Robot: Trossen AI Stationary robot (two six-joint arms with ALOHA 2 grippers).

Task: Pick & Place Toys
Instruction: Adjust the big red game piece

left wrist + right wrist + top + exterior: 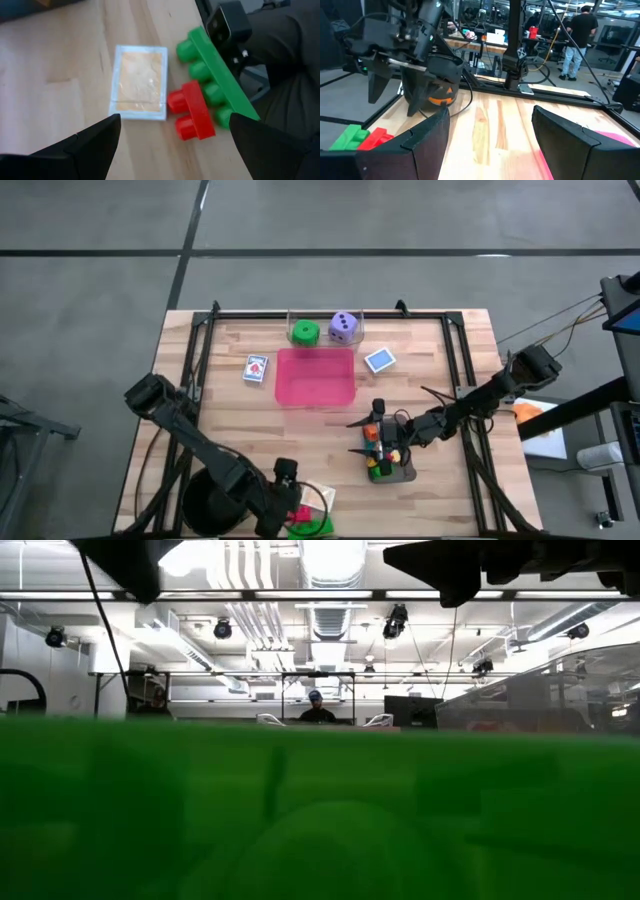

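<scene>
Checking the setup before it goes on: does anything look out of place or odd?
Yes. The low view is about half blocked by a green blur. That fits the green brick with the red brick at the table's near edge, below the open left gripper.

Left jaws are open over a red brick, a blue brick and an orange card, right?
Not quite: the long brick is green, not blue. The left wrist view shows the left gripper, jaws open, over a red brick, a green brick and an orange card.
</scene>
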